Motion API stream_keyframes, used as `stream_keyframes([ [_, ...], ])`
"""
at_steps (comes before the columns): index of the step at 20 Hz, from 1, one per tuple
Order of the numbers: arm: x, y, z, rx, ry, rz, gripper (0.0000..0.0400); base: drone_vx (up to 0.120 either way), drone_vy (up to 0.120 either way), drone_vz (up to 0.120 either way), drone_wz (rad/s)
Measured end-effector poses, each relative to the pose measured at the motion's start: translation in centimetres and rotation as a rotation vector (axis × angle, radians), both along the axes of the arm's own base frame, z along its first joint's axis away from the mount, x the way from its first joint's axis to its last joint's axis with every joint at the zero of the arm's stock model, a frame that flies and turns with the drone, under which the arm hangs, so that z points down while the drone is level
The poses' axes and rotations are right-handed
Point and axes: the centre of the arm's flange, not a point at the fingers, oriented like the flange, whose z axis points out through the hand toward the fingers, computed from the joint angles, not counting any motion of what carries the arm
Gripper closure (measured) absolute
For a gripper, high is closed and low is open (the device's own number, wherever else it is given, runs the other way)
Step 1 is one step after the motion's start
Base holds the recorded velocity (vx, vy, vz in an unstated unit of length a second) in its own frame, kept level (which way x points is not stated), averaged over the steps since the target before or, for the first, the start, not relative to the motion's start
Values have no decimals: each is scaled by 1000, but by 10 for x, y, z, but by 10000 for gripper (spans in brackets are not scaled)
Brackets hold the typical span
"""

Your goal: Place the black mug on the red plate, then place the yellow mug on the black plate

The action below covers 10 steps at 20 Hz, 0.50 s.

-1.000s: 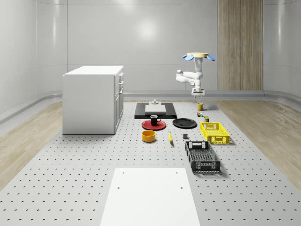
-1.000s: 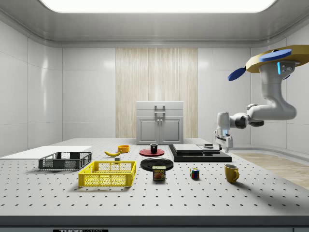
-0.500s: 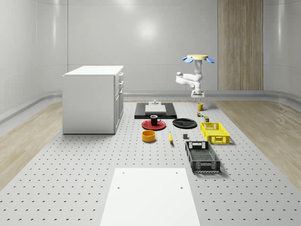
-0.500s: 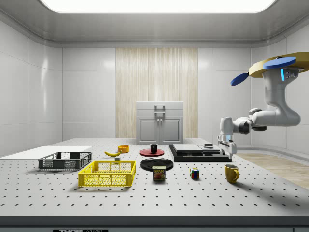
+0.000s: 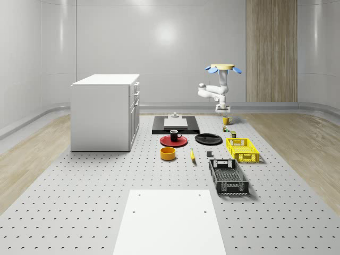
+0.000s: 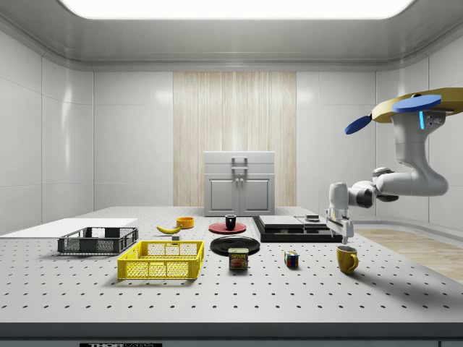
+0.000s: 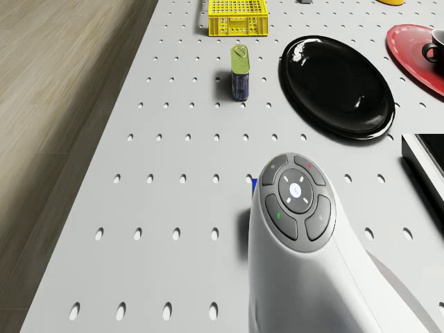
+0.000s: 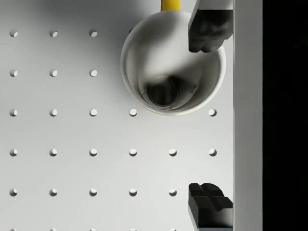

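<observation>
The yellow mug (image 5: 226, 120) stands upright at the far right of the table, apart from the black plate (image 5: 208, 139). My gripper (image 6: 344, 236) hangs open just above the mug (image 6: 347, 259), pointing down. In the wrist view the mug's pale inside (image 8: 163, 62) lies below, with one finger (image 8: 209, 29) over its rim and the other (image 8: 209, 204) over bare table. The drone (image 5: 224, 67) hovers above and behind the mug. The black mug (image 5: 175, 135) sits on the red plate (image 5: 173, 142).
A can (image 7: 240, 71) and a coloured cube (image 6: 291, 259) stand between the yellow mug and the black plate (image 7: 336, 87). Nearer the front are a yellow crate (image 5: 243, 149) and a black crate (image 5: 228, 176). A black slab (image 5: 176, 124), white cabinet (image 5: 105, 111), orange bowl (image 5: 168, 153) and banana (image 5: 192, 155) stand to the left.
The drone has sunk lower and shifted over toward the yellow mug, bringing the open gripper down to just above it. The mugs and plates have not moved.
</observation>
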Motion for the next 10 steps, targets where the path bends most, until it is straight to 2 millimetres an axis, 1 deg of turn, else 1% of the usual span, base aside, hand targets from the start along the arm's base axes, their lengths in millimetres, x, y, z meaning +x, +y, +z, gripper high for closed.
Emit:
stream_keyframes([
  [5,-8,0,7,0,0,0,0,0,0,0,0],
  [10,-12,0,14,0,0,0,0,0,0,0,0],
])
